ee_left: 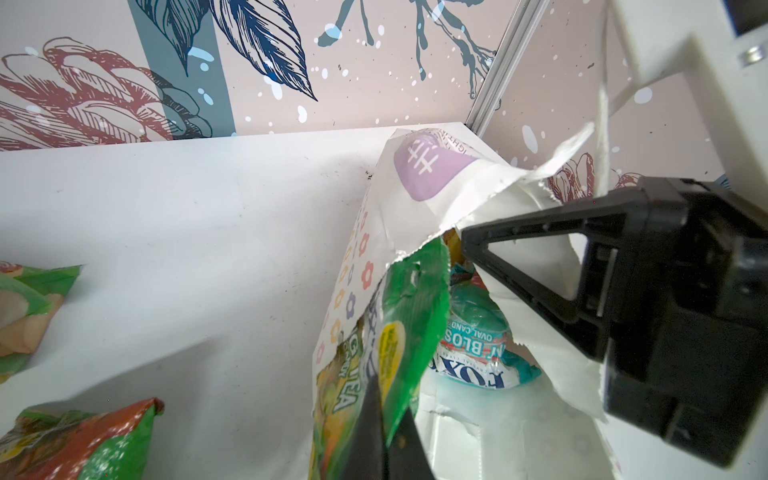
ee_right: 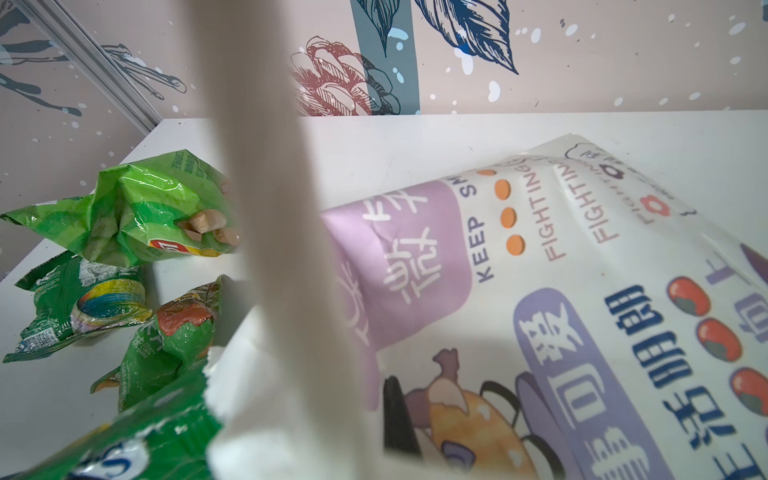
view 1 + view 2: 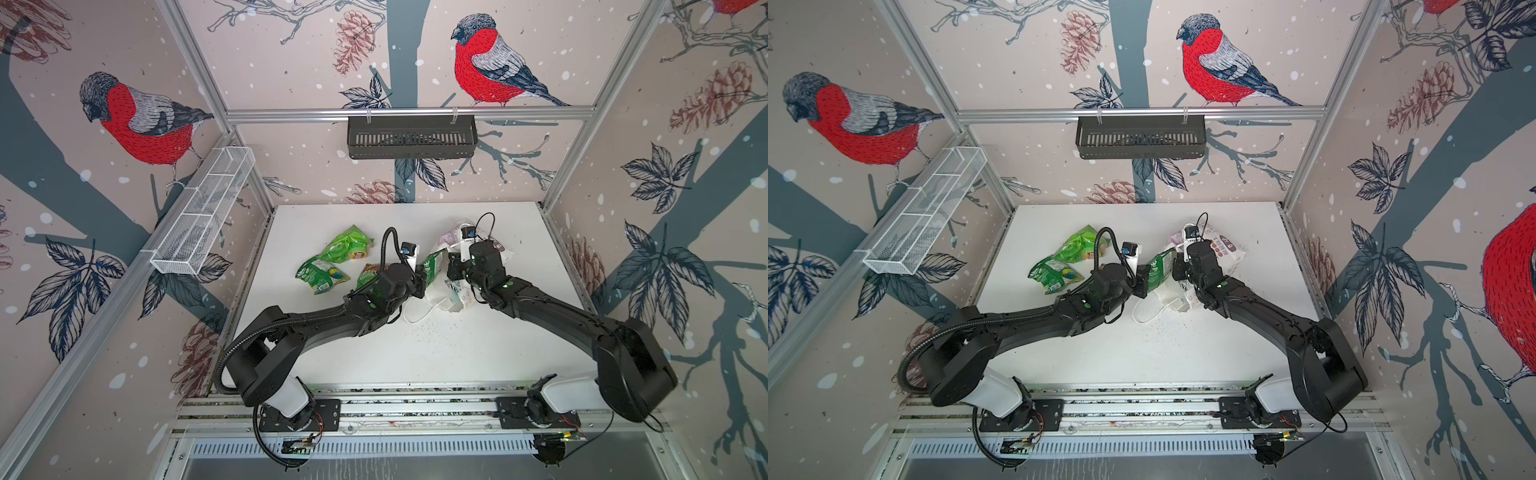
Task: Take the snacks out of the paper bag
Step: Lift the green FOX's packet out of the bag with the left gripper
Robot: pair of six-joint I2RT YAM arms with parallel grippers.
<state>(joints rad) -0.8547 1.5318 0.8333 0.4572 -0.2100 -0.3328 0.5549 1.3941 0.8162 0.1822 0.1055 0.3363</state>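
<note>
My left jaws clench a bright green foil packet [image 1: 411, 316] half out of the white dotted paper bag [image 2: 540, 270] lying on the table [image 3: 415, 353]; my right jaws pinch its rim. The mouth opens leftward, so I'd draw the packet out lengthwise that way.

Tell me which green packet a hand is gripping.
The green packet at the paper bag's mouth, in the left hand; the other three lie loose on the table.

Mid-frame on the white desk [image 3: 415, 357], the left hand [image 3: 424, 276] pinches a green packet [image 3: 434, 262] at the paper bag [image 3: 457, 297]. The right hand [image 3: 453, 269] seemingly grips its rim. Three loose packets [image 3: 348, 246] lie left.
</note>
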